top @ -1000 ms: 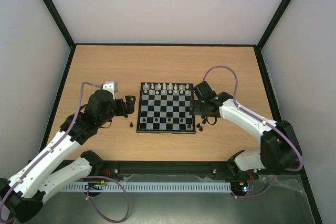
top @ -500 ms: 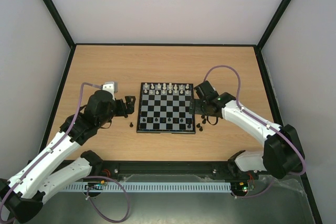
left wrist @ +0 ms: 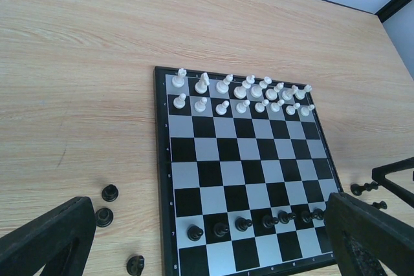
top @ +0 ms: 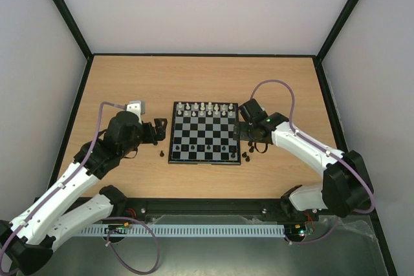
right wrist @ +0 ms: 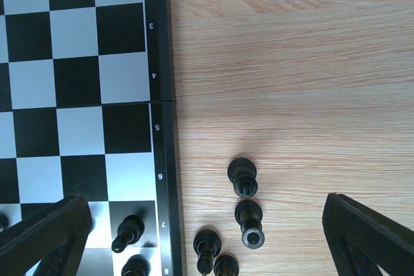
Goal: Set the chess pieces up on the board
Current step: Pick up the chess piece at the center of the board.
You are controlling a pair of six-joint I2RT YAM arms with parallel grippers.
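The board [top: 205, 132] lies mid-table. White chess pieces [top: 206, 108] fill its two far rows. Several black pawns [top: 213, 149] stand along its near side. My left gripper [top: 160, 128] is open and empty just left of the board. In the left wrist view it [left wrist: 207, 253] spans the board [left wrist: 239, 179], the pawn row [left wrist: 259, 223] and several loose black pieces [left wrist: 107, 205]. My right gripper [top: 250, 139] is open and empty at the board's right edge. In the right wrist view it [right wrist: 207, 244] hangs over several loose black pieces [right wrist: 246, 201] on the table.
Three loose black pieces lie left of the board, and a small cluster [top: 248, 155] lies off its near right corner. The wooden table [top: 129, 82] has a black rim and white walls around it.
My right arm has shifted slightly near the board's right edge. The left arm and the pieces have not moved.
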